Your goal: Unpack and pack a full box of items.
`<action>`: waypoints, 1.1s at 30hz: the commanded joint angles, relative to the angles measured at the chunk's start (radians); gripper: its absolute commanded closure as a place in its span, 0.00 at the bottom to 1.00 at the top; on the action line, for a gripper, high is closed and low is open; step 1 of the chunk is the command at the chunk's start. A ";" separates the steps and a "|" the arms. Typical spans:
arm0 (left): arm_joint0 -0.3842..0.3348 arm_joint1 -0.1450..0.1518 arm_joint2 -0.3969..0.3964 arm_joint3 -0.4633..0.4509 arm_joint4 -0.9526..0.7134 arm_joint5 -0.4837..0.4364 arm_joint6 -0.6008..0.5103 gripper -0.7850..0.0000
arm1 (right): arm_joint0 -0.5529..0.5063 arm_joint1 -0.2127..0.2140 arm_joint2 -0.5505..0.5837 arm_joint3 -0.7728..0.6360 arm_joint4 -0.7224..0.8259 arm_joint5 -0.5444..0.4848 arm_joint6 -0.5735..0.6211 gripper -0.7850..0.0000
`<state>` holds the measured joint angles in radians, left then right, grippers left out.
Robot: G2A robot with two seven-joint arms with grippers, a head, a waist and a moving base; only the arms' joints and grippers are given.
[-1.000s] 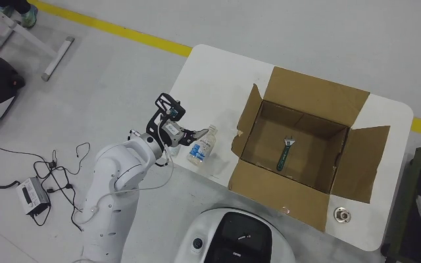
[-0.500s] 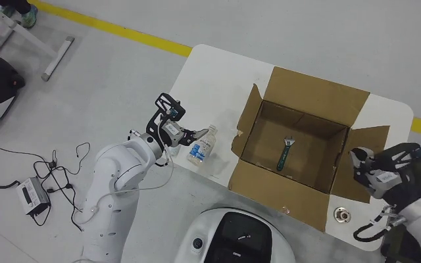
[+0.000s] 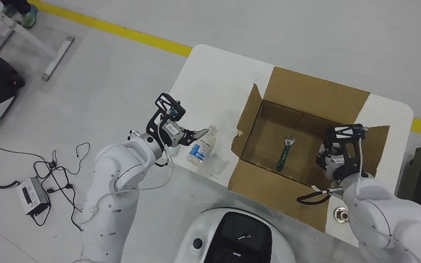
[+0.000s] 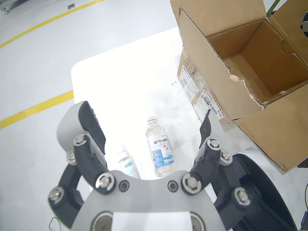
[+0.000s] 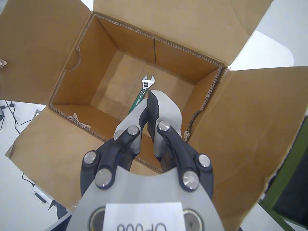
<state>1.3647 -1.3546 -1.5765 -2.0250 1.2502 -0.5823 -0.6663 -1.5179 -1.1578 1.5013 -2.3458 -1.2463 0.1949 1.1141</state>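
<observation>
My right gripper (image 5: 149,102) had come over the cardboard box (image 5: 134,46), closed and empty, above the adjustable wrench (image 5: 142,92) on the box floor. Descending closed, it might only push the wrench.

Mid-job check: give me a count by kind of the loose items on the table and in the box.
Bottles: 2, a clear bottle and a smaller bottle, both on the table.
Wrenches: 1, the green-handled wrench inside the box.
Round metal parts: 1, the round metal part on the table beside the box.
Total: 4.
</observation>
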 commanded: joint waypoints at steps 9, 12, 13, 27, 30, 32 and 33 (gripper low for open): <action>0.000 0.000 0.000 0.000 0.000 0.000 0.000 0.00 | 0.006 -0.005 -0.020 0.084 -0.014 0.038 -0.055 1.00; 0.000 0.000 0.000 0.000 0.000 0.000 0.000 0.00 | 0.068 -0.015 -0.077 0.206 -0.006 0.104 -0.073 1.00; 0.000 0.000 0.000 0.000 0.000 0.000 0.000 0.00 | 0.098 -0.019 -0.104 0.248 -0.014 0.115 -0.080 1.00; 0.000 0.000 0.000 0.000 0.000 0.000 0.000 0.00 | 0.352 -0.079 -0.356 0.652 -0.029 0.273 -0.029 1.00; 0.000 0.000 0.000 0.000 0.000 0.000 0.000 0.00 | 0.391 -0.090 -0.361 0.711 0.017 0.301 -0.021 0.98; 0.000 0.000 0.000 0.000 0.000 0.000 0.000 0.00 | 0.410 -0.096 -0.373 0.735 0.016 0.310 -0.021 0.95; 0.000 0.000 0.000 0.000 0.000 0.000 0.000 0.00 | 0.418 -0.099 -0.380 0.745 0.014 0.311 -0.016 0.87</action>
<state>1.3647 -1.3546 -1.5765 -2.0250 1.2502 -0.5823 -0.6663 -1.1087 -1.2539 1.1290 -1.6117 -1.2293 0.5050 1.0930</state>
